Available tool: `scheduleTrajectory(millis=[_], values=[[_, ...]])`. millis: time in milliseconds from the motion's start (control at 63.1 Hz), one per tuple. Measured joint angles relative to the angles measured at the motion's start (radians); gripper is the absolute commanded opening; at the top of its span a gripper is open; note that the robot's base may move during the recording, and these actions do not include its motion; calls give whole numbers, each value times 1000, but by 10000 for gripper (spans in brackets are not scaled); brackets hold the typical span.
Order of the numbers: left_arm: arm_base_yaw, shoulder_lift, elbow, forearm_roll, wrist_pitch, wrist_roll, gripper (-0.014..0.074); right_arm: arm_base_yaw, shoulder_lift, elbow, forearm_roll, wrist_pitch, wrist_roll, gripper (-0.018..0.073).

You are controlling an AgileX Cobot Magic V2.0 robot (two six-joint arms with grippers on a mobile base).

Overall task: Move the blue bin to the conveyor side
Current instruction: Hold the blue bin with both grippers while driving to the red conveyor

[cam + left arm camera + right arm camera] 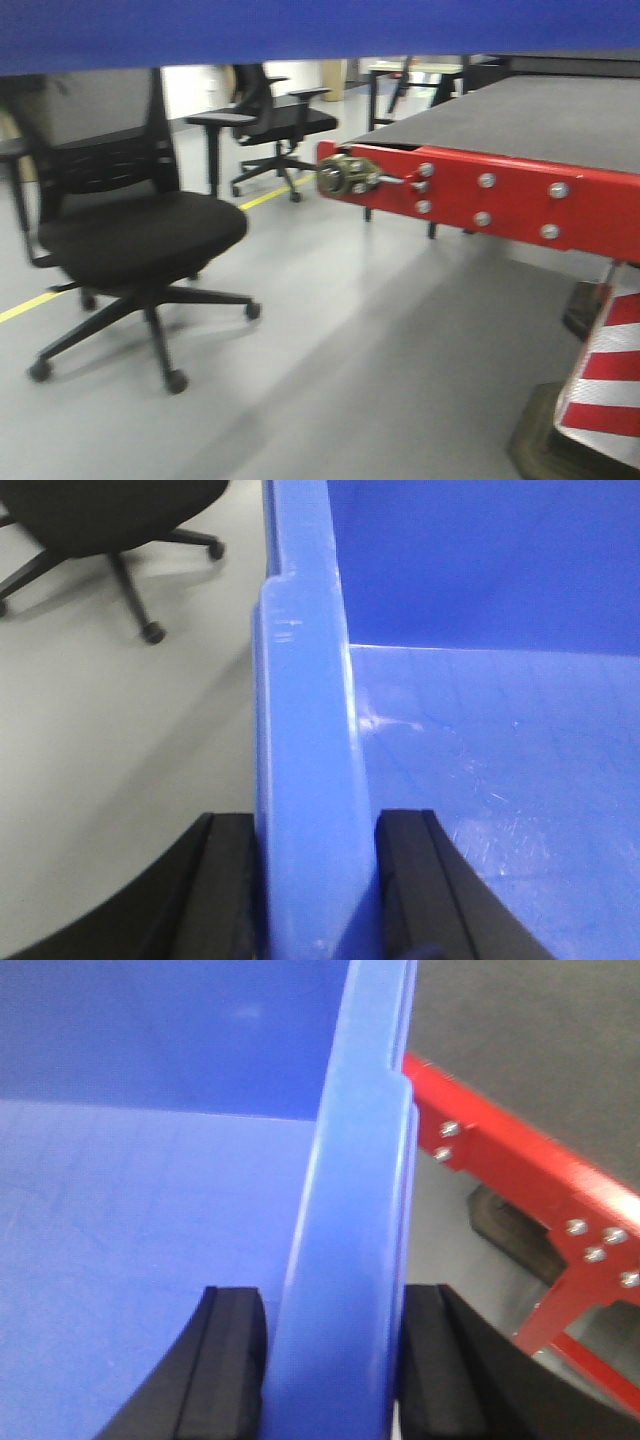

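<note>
left gripper [318,885] pinching blue bin [480,760] wall, pads narrowed tight onto rim. right gripper [335,1365] clamping opposite wall likewise. conveyor [520,1030] lying just outboard of right gripper. bin seemingly hanging clear of floor, front view being blurry.

Left hand [316,880] and right hand [335,1360] — matte black, blocky fingers [225,880], curved backs.

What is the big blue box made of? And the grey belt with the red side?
The blue bin looks like glossy moulded plastic: it shines, with fine scratches on its floor. The conveyor top looks like matt dark grey rubber or fabric; unclear which. Its red edge looks like painted metal, with silver bolts.
</note>
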Motion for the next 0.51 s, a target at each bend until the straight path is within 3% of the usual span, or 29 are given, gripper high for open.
scheduleTrajectory(millis=[507], values=[[0, 0, 0, 2, 0, 0, -16, 0, 0, 0, 0, -2, 0, -89]])
